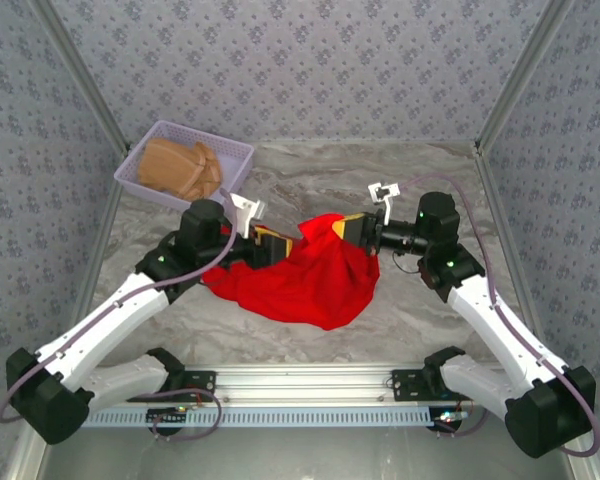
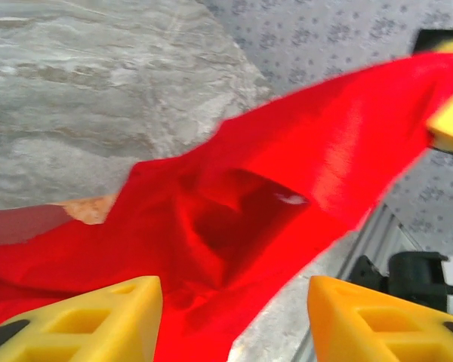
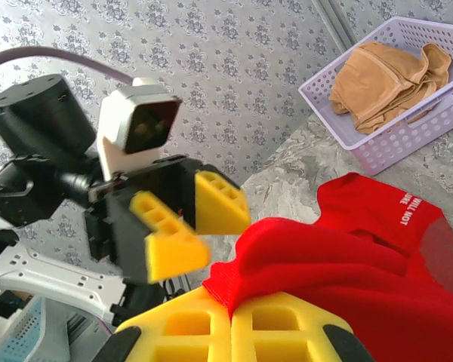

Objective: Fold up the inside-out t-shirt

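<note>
At the centre of the table point(image 1: 410, 330), the red t-shirt point(image 1: 305, 280) lay in a loose heap between the two grippers, with its upper edge lifted off the surface. The right gripper point(image 1: 348, 228) was closed on a raised fold of the cloth. In the right wrist view its yellow fingers point(image 3: 189, 328) met with the red edge pinched between them. The left gripper point(image 1: 278, 243) stood partly open at the shirt's left side. In the left wrist view its fingers point(image 2: 90, 320) were well apart, with cloth lying between them but not clamped. From there the fabric stretched up and to the right toward the other gripper. White lettering point(image 3: 410, 209) showed on one panel of the shirt. A lilac basket point(image 1: 145, 188) at the far left corner held a folded tan garment point(image 1: 180, 167), close beside the shirt.
</note>
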You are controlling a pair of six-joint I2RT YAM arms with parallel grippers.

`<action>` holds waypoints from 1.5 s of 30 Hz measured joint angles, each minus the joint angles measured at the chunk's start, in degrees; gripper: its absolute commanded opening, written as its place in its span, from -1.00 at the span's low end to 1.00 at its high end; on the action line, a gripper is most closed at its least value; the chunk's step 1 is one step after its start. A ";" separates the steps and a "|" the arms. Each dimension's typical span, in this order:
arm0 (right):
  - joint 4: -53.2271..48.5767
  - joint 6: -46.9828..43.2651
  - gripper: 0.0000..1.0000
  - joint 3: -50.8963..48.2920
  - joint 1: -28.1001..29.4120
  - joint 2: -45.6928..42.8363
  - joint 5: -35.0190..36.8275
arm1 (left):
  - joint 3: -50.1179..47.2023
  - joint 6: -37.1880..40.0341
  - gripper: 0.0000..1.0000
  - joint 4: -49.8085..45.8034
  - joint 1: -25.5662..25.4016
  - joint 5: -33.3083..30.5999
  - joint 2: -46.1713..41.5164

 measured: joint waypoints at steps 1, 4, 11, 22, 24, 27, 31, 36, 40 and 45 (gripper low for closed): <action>0.15 0.20 -1.00 0.00 0.00 0.00 0.04 | 0.02 1.07 0.30 0.07 -1.64 -0.55 0.00; 0.35 0.42 -1.00 0.00 0.02 0.00 0.04 | 0.94 3.39 0.34 0.00 -5.07 -1.40 1.49; 0.33 0.35 -1.00 -0.11 0.02 0.00 0.07 | 5.44 4.20 0.32 2.34 -5.92 -0.20 8.02; -1.66 -1.40 -1.00 -0.11 0.00 -0.02 0.09 | 9.42 3.34 -0.79 5.97 -6.43 2.29 13.20; -3.19 -2.58 -1.00 -0.11 -0.20 -0.09 0.48 | 9.99 3.54 -0.94 5.90 -6.43 2.32 13.18; -8.68 -6.62 -0.98 0.22 -0.83 -0.85 4.90 | 11.39 3.80 -1.00 5.88 -6.40 2.45 13.07; -21.88 -13.44 -0.40 5.40 2.19 -0.44 22.51 | 13.09 3.06 -1.00 4.94 -6.43 2.82 12.04; -29.46 -19.63 -0.15 9.66 9.60 -0.70 39.30 | 16.81 0.11 -1.00 2.14 -6.43 2.10 11.74; -31.28 -23.96 -0.17 8.26 13.90 -4.87 42.12 | 18.67 -2.64 -1.00 -0.42 -6.43 0.59 11.78; -28.61 -25.92 -0.20 4.02 20.02 -11.06 39.30 | 20.92 -4.61 -1.00 -3.63 -6.93 -1.51 12.79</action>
